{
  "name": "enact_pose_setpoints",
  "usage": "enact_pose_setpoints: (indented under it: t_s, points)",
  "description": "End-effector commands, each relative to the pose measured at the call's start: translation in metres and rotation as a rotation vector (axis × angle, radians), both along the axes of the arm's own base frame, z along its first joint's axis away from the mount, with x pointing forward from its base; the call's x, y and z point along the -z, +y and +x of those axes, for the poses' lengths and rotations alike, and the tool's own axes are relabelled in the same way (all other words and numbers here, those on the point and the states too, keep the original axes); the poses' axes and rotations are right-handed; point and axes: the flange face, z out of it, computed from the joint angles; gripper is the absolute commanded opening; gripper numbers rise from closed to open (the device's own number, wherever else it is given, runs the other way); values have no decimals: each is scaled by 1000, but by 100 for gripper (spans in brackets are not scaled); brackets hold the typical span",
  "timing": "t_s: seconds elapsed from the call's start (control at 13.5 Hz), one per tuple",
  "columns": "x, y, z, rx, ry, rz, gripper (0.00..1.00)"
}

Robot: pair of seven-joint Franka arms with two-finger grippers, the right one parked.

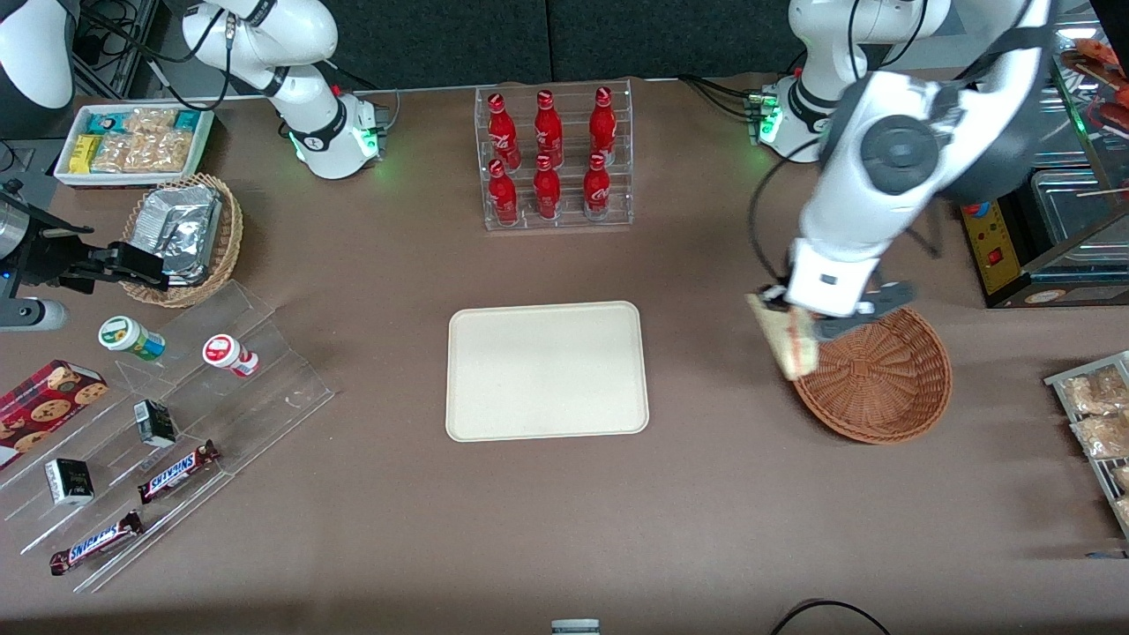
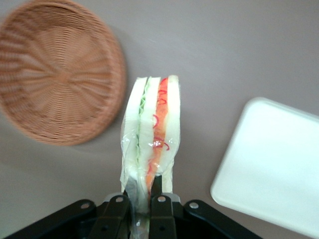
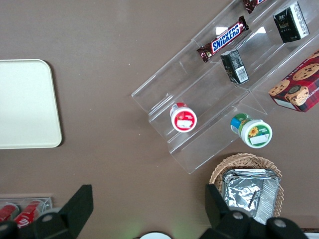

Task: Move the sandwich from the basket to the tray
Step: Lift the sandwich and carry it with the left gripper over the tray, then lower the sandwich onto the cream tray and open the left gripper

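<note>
The sandwich (image 2: 152, 134), a wrapped wedge of white bread with green and red-orange layers, is held clamped in the gripper (image 1: 816, 322) above the basket (image 1: 882, 375) rim. The tray (image 1: 547, 370) lies apart, toward the parked arm's end, and is judged the next destination.

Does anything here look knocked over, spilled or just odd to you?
No: two small round tubs, a green-lidded one and a red-lidded one, stand upright on the clear display steps. It looks orderly. The gripper holds the wrapped sandwich in the air beside the basket, short of the tray.
</note>
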Motion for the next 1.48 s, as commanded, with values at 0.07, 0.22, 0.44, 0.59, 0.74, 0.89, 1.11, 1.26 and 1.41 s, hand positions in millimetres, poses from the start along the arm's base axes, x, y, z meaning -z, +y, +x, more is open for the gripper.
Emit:
enact_pose_setpoints:
  t_s: [0.07, 0.22, 0.44, 0.59, 0.74, 0.89, 1.11, 1.26, 1.41]
  points:
    - [48, -97, 14, 145, 76, -66, 0]
    - [64, -150, 3, 226, 69, -58, 0]
    - [97, -195, -10, 215, 10, -32, 0]
    - [124, -216, -18, 227, 0, -41, 0]
    - [139, -223, -22, 226, -13, -28, 0]
    - [151, -226, -24, 231, -8, -13, 0]
    - [167, -246, -34, 273, -49, -50, 0]
    - [179, -257, -47, 270, -47, -41, 0]
    - [187, -256, -49, 272, -49, -20, 0]
